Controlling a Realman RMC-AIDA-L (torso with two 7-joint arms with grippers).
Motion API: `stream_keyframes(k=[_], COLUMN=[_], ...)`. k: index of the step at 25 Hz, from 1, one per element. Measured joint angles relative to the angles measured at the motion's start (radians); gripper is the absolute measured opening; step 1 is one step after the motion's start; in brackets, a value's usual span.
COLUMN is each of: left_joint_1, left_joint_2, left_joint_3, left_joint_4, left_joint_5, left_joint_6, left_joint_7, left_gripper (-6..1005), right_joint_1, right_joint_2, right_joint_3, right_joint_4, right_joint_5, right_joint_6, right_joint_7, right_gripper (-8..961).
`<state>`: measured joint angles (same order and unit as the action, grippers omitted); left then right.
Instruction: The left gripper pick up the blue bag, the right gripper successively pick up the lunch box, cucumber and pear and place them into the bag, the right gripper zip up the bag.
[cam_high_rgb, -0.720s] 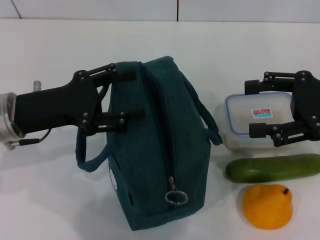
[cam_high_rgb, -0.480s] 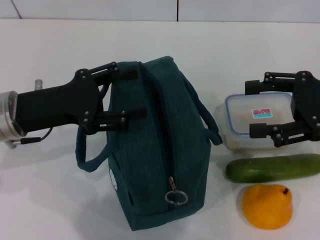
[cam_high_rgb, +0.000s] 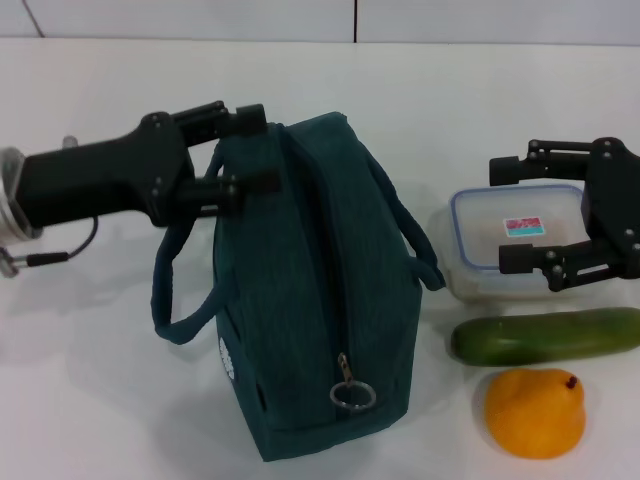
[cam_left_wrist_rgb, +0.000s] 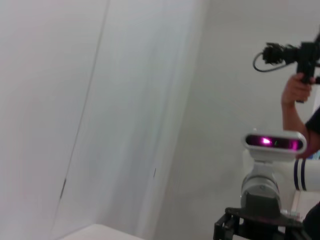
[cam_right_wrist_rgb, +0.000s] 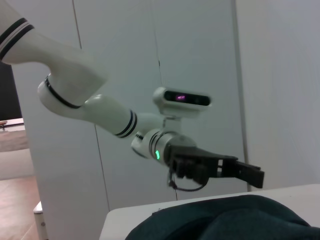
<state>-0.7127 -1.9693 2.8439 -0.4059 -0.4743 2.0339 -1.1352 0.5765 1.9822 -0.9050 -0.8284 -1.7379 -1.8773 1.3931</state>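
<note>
Left gripper at bag handle, grip not confirmed; right gripper over lunch box.

Bag (cam_high_rgb: 320, 300) stands unzipped, ring pull facing the camera. Left gripper (cam_high_rgb: 250, 150) sits at the bag's upper far-left corner, jaws wide apart around the near handle (cam_high_rgb: 180, 290); contact cannot be told. Risk: a shallow bite lets the strap slip, or a lift tips the bag onto the lunch box (cam_high_rgb: 510, 240) just right of it. Right gripper (cam_high_rgb: 512, 215) hangs above the box, jaws apart. Cucumber (cam_high_rgb: 545, 335) and pear (cam_high_rgb: 535, 410) lie right of the bag, nearer the camera. Bag's mouth is still narrow. Box's right edge hidden by the gripper.
</note>
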Motion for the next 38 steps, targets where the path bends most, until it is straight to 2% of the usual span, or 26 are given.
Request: stream_keyframes(k=[4, 9, 18, 24, 36, 38], left_joint_1=[-0.029, -0.053, 0.019, 0.041, 0.017, 0.009], left_joint_2=[0.021, 0.026, 0.017, -0.017, -0.050, -0.063], left_joint_3=[0.000, 0.001, 0.002, 0.002, 0.000, 0.000], left_joint_4=[-0.038, -0.135, -0.160, -0.160, -0.161, -0.178], left_joint_5=[0.000, 0.009, 0.012, 0.007, -0.011, -0.011], left_joint_6=[0.000, 0.002, 0.003, 0.003, -0.002, -0.003], left_joint_7=[-0.163, -0.346, -0.386, -0.384, -0.433, -0.423], left_gripper=[842, 842, 842, 843, 843, 843], right_joint_1=[0.006, 0.008, -0.002, 0.008, 0.002, 0.003], right_joint_2=[-0.008, -0.013, -0.014, -0.008, -0.005, -0.005], right_joint_3=[0.000, 0.000, 0.008, 0.003, 0.008, 0.008], right_joint_4=[0.000, -0.001, -0.001, 0.000, 0.000, 0.003], right_joint_5=[0.000, 0.000, 0.000, 0.000, 0.006, 0.007], right_joint_6=[-0.003, 0.003, 0.004, 0.024, 0.029, 0.030], right_joint_7=[0.004, 0.003, 0.006, 0.008, 0.009, 0.009], right_gripper=[871, 871, 871, 871, 871, 871])
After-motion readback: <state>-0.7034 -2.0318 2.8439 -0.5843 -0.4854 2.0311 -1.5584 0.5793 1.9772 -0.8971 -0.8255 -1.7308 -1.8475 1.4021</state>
